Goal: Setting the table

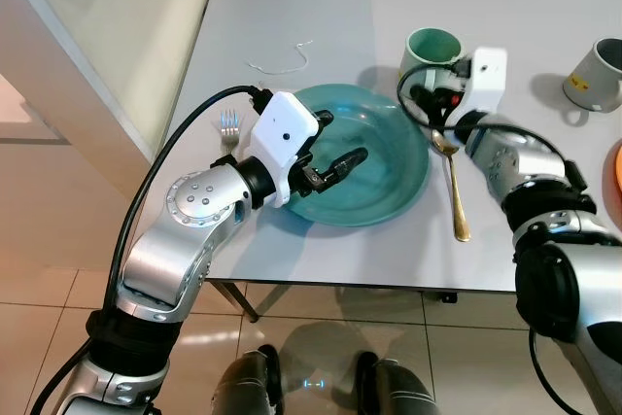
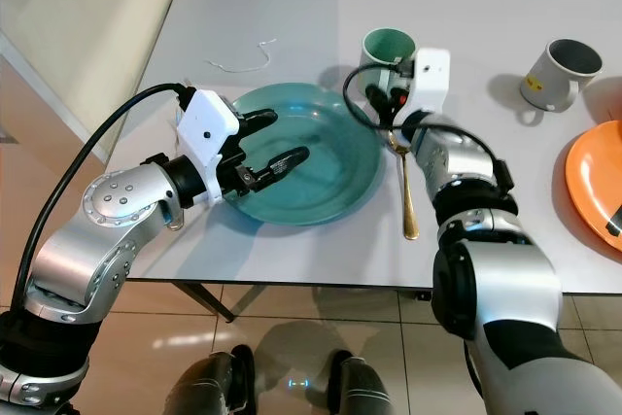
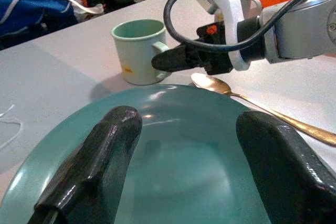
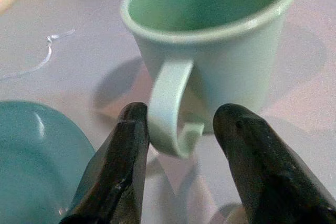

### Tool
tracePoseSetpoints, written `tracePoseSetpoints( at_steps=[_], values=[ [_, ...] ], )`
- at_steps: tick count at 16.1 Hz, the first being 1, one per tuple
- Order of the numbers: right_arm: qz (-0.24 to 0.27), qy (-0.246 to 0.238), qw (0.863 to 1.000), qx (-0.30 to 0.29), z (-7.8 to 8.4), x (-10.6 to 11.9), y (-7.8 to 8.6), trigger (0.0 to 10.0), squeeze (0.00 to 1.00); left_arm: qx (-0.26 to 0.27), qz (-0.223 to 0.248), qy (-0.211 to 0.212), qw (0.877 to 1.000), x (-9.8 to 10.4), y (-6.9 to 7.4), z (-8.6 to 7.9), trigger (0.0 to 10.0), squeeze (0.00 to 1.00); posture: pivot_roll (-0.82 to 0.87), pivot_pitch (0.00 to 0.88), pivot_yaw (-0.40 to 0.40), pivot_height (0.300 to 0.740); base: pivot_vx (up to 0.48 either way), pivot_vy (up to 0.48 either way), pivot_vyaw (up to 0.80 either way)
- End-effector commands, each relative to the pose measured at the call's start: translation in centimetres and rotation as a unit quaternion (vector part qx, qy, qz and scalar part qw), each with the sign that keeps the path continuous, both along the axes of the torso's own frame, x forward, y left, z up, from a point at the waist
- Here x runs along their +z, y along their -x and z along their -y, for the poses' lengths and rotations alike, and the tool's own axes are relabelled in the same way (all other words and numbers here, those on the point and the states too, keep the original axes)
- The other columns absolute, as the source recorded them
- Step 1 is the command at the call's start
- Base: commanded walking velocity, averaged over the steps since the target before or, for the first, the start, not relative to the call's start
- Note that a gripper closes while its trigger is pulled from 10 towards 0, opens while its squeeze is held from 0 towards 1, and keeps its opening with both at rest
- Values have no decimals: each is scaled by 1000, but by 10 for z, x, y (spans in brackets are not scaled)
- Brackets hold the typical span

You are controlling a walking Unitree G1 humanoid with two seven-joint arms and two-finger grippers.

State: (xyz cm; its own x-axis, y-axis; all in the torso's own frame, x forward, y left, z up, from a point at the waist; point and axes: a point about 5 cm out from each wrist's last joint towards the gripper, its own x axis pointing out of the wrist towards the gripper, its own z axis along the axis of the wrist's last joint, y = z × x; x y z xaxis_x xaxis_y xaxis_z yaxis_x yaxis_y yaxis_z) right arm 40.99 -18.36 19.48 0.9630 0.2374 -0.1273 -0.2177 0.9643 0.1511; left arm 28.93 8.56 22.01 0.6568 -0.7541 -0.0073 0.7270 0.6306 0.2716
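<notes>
Behind plate (image 1: 374,157), beside spoon (image 1: 452,182), stands mug (image 1: 431,50), handle facing us. Our right gripper (image 4: 178,129) nearer: fingers apart, straddling handle, one touching it, not clamped. Left gripper (image 1: 326,148) hovers over plate, fingers spread, empty. Fork (image 1: 229,127) left of plate.

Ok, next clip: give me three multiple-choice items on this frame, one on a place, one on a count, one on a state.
1. Where does the gold spoon lie?
A. on the table right of the teal plate
B. inside the plate
C. in the green mug

2. How many mugs stand on the table?
A. one
B. two
C. four

3. How are the right gripper fingers?
A. shut on the spoon
B. open around the green mug's handle
C. shut on the fork

Answers: 1 A, the spoon rests on the tabletop beside the plate's rim; 2 B, the green mug and a grey mug; 3 B, the handle sits between spread fingers.
</notes>
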Motion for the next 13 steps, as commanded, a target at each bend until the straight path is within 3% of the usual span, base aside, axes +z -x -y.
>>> tracePoseSetpoints(
  at_steps=[1,3,4,6,9,12,13],
  values=[
    [24,6,1000,3,3,12,-1,10000,0,11,21,3,1000,5,2,-3,10000,0,59,166,16,740,0,0,0],
    [39,8,999,1,9,18,0,10000,0,30,18,6,999,3,2,-5,10000,0,63,155,0,740,0,0,0],
    [68,-2,998,4,18,23,12,10000,0,54,25,17,998,-3,12,-8,10000,0,58,142,-12,740,0,0,0],
    [103,-11,995,11,18,29,32,10000,0,71,28,30,997,-7,19,-13,10000,0,46,133,-15,740,0,0,0],
    [152,-52,987,5,19,39,72,10000,0,84,23,83,993,-1,30,-17,10000,0,48,125,-19,740,0,137,0],
    [167,-74,983,2,-10,27,135,10000,0,144,12,41,989,-21,39,-34,10000,0,37,97,-11,740,0,480,0],
    [149,-66,987,3,-19,9,147,10000,0,163,0,54,985,-25,38,-37,10000,0,33,82,2,740,0,472,0]
  ],
)
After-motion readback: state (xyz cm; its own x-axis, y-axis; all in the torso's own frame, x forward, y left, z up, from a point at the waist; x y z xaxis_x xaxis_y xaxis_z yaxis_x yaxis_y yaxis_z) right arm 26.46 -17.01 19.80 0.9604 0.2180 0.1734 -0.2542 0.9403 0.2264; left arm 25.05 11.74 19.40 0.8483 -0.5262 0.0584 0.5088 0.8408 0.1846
